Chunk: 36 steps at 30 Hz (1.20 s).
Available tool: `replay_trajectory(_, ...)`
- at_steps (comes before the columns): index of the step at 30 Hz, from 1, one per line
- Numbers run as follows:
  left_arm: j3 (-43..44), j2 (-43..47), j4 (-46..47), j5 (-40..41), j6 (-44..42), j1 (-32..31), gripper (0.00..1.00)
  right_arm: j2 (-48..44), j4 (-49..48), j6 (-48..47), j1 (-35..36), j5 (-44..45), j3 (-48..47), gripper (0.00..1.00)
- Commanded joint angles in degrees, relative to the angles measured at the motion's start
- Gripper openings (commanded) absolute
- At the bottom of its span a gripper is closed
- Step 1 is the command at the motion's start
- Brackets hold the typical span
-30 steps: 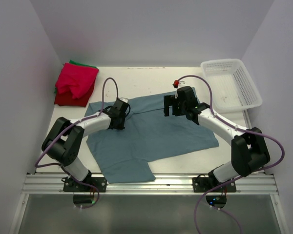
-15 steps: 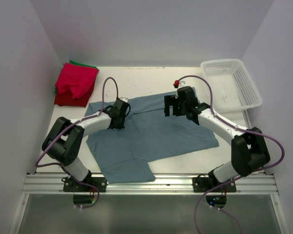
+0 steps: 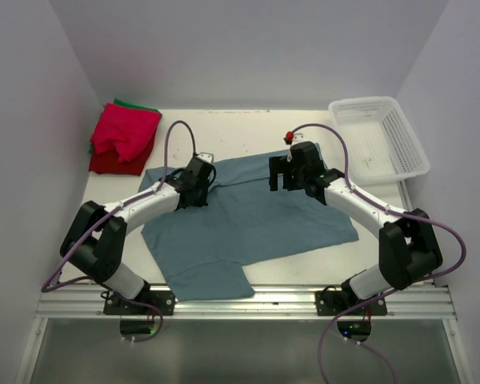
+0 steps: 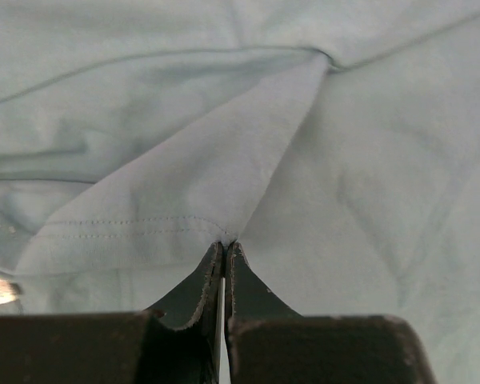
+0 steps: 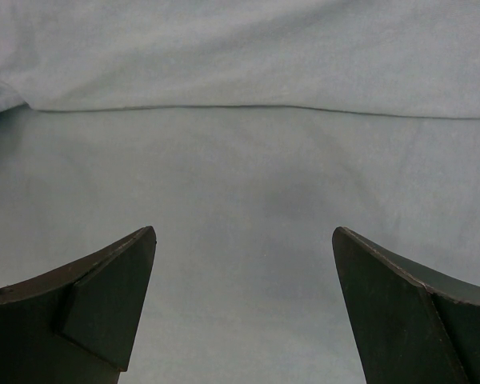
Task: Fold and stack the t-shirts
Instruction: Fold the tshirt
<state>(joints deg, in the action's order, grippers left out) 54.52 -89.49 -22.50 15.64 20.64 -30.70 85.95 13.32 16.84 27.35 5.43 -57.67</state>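
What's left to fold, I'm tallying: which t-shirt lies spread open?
The dusty blue-grey cloth t-shirt, spread flat mid-table; the bright red cloth shirts and the green cloth shirt sit piled at the far-left corner.

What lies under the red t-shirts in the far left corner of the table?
Only an edge of a green t-shirt shows beneath the red t-shirts; the rest is covered, so its fold cannot be seen.

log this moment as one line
left gripper shut on blue-grey shirt hem | right gripper open over same shirt | red shirts piled back left
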Motion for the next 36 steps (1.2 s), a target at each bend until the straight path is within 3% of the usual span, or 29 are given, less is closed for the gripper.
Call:
replay_trajectory(1,1.0,1.8,-2.1,-3.0,2.1,-2.4,0.0,-1.6,0.7,-0.6,-0.2,1.0,-0.5,0.96)
replay_trajectory(7,-0.6,4.1,-2.2,-6.9,4.9,-5.8,0.0,-1.4,1.0,-0.7,-0.2,1.1,-0.7,0.96)
replay_trajectory(20,-3.0,4.1,-2.5,-6.5,9.5,-8.1,0.0,-1.2,1.0,-0.8,-0.2,0.8,-1.0,0.95)
replay_trajectory(23,-2.4,4.8,-3.4,-3.5,10.6,-8.3,0.3,-1.2,1.1,-0.8,-0.3,1.1,-1.0,0.96)
replay_trajectory(24,-2.1,5.8,-4.1,0.0,11.1,-8.3,0.48,-1.1,1.2,-0.8,-0.2,1.2,-1.0,0.98)
replay_trajectory(25,-2.1,6.9,-4.3,1.9,11.6,-8.5,0.55,-1.1,1.3,-0.8,-0.2,1.5,-1.0,0.99)
replay_trajectory(26,-2.2,10.0,-4.3,3.9,12.7,-8.5,0.63,-1.2,1.3,-0.9,-0.2,1.8,-1.0,0.99)
replay_trajectory(27,-2.6,11.8,-3.7,7.7,12.9,-8.5,0.81,-1.2,1.4,-0.9,-0.2,1.9,-1.0,0.99)
replay_trajectory(29,-3.1,16.4,-2.5,11.0,12.8,-8.5,1.0,-1.7,1.5,-1.2,-0.3,2.9,-1.0,0.99)
replay_trajectory(32,-4.3,18.5,1.6,14.9,11.4,-7.9,1.0,-2.1,1.8,-1.5,-0.2,5.6,-1.4,0.99)
replay_trajectory(34,-4.6,17.4,3.3,12.4,10.7,-5.1,1.0,-2.4,1.8,-1.7,-0.3,6.8,-1.7,0.99)
replay_trajectory(36,-5.6,14.7,7.8,4.6,8.9,-0.3,0.76,-2.0,1.4,-0.7,-1.9,6.2,-2.0,0.99)
